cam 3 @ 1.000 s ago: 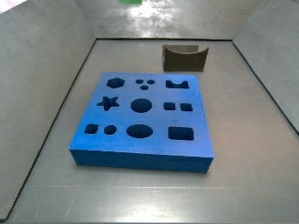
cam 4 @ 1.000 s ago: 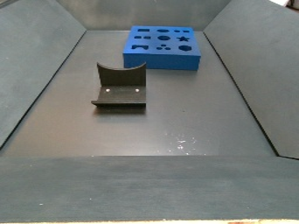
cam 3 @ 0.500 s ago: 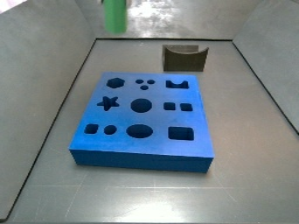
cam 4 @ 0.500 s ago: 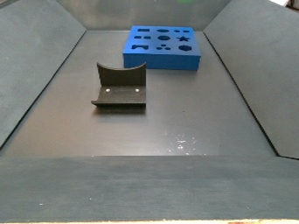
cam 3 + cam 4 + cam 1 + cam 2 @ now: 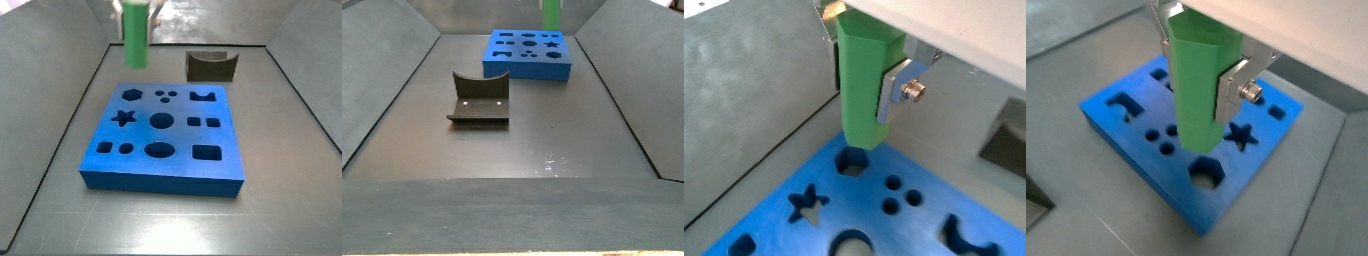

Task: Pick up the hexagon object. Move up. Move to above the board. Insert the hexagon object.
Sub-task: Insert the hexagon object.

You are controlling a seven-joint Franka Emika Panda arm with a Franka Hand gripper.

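Note:
My gripper [image 5: 865, 70] is shut on the hexagon object [image 5: 863, 80], a tall bright green peg held upright; it also shows in the other wrist view [image 5: 1203, 85] and in both side views [image 5: 135, 35] [image 5: 551, 15]. The peg's lower end hangs just above the hexagon hole [image 5: 851, 162] near a corner of the blue board [image 5: 911, 215], apart from it. The board shows whole in a side view [image 5: 167, 135] and at the far end in a side view [image 5: 532, 54]. The silver fingers [image 5: 1231, 90] clamp the peg's sides.
The dark fixture stands behind the board [image 5: 211, 66] and on the floor nearer the camera in a side view [image 5: 478, 100]. Grey tray walls [image 5: 60, 110] rise on both sides of the board. Star, circle and square holes surround the hexagon hole.
The green peg has come down into view from the top of the side views and now hangs lower over the board's far left corner.

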